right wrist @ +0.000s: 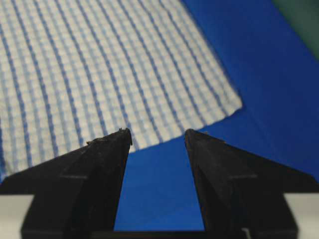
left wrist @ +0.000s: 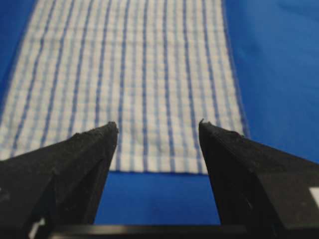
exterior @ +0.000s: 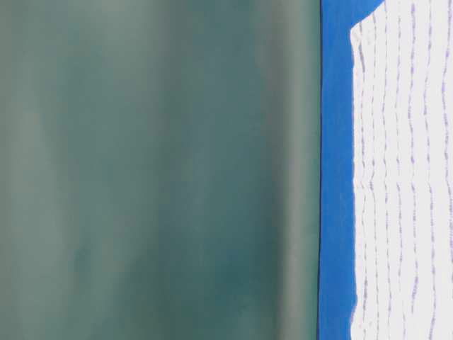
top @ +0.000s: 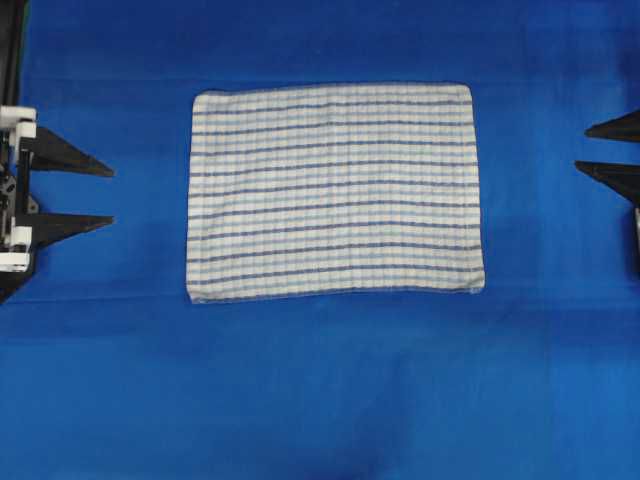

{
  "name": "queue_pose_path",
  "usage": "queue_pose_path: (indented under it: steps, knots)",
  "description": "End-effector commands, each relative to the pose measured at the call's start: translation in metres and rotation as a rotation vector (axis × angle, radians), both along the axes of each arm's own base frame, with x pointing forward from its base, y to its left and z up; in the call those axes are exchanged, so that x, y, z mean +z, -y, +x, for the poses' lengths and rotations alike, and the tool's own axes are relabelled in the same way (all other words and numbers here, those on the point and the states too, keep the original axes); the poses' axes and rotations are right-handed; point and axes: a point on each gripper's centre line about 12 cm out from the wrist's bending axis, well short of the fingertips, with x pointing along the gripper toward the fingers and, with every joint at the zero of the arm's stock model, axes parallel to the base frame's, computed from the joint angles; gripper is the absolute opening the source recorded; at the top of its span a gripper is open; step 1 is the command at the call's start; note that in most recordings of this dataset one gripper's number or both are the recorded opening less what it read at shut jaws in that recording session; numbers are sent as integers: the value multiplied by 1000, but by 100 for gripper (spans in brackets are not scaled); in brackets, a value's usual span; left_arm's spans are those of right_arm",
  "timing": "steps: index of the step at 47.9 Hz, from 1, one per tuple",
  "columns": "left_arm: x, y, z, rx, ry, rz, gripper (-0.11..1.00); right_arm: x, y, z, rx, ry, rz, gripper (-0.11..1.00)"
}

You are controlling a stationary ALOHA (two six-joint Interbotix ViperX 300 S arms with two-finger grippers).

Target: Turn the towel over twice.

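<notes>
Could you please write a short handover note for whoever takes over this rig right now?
Left gripper: open, empty, off the towel's left edge.
Right gripper: open, empty, off the towel's right edge.
Towel: lies flat and spread out on the blue cloth, mid-table, touched by neither gripper.
Done: from this moment alone, it cannot be told whether any flip has been made.
Left: unless you know the flips are finished, grip an edge and turn the towel over twice.

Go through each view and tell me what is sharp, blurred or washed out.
Overhead: evenly lit, the towel sharp. Table-level: the towel overexposed, the blue cloth saturated, the grey-green backdrop featureless. Left wrist: the left gripper soft, the weave clearer further off. Right wrist: the right gripper blurred, the towel sharper.
</notes>
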Motion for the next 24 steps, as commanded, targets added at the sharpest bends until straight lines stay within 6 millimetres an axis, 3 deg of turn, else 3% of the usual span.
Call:
queue_pose_path:
  steps: [1, 24]
  knots:
    - [5, 0, 0, 3, 24, 5, 61, -1, -1, 3, 2, -4, 9, 54]
    - [6, -1, 0, 3, 24, 8, 61, -3, -1, 4, 1, -13, 8, 54]
